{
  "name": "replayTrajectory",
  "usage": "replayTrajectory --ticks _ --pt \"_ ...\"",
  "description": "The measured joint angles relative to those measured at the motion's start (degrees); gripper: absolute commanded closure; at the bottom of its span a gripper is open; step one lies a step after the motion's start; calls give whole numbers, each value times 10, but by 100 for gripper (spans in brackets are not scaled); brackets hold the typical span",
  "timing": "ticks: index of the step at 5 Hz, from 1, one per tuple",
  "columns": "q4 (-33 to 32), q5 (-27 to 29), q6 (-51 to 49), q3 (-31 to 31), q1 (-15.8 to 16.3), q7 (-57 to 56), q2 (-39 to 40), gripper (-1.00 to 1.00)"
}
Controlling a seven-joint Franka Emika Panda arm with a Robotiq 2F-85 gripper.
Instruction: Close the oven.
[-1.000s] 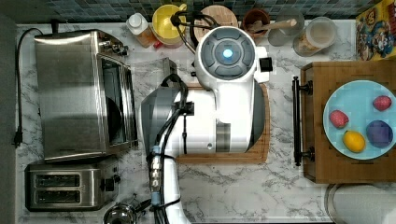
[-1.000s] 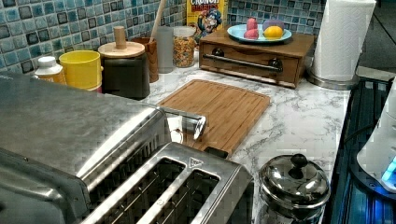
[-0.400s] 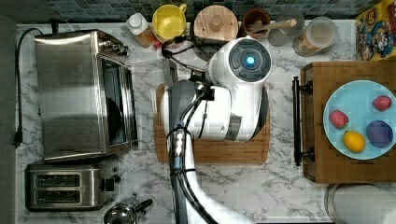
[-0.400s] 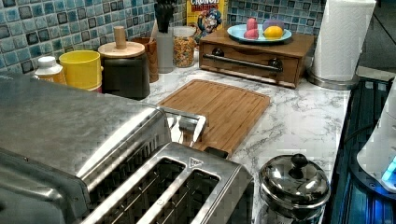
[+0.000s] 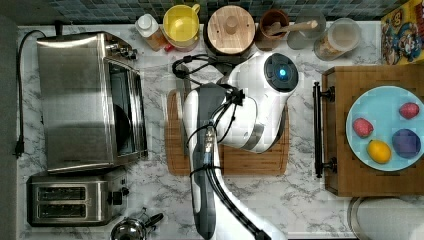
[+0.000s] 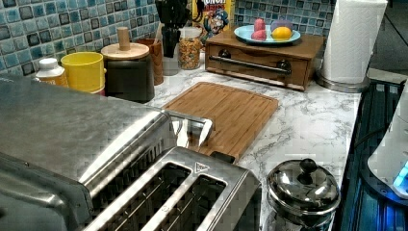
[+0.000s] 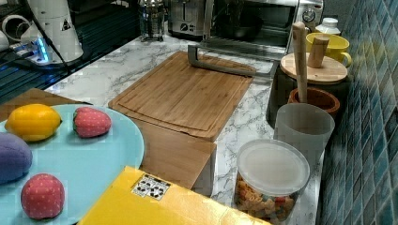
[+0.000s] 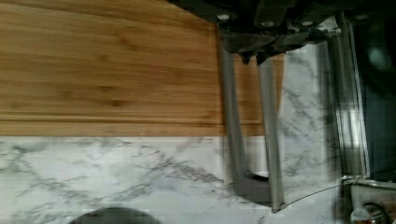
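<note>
oven (image 5: 90,100) at the top view's left, door down flat, handle (image 7: 225,65) over the cutting board (image 7: 187,93); gripper (image 8: 252,57) narrow, empty, above the handle; next hook under, lift shut.

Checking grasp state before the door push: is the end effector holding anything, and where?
Nothing is held. The end effector hangs above the counter, apart from the door handle of the open oven.

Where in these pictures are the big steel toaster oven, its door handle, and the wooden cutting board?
Large brushed stainless-steel toaster oven (image 5: 75,100): top view, on its flat top panel.
Metal bar handle of the open oven door (image 7: 220,65): right view, middle of the bar.
Rectangular wooden cutting board (image 6: 231,108): left view, on its bare centre.
</note>
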Motion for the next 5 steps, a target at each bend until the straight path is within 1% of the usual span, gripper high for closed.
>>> replayTrajectory --ticks 1,2,4,5 --pt "-2 72 0 14 -12 -59 23 100" --pt "-2 82 17 17 -14 -83 53 100" --pt "-2 77 63 6 -16 -83 115 100" --pt "-2 79 66 6 -23 -92 138 100"
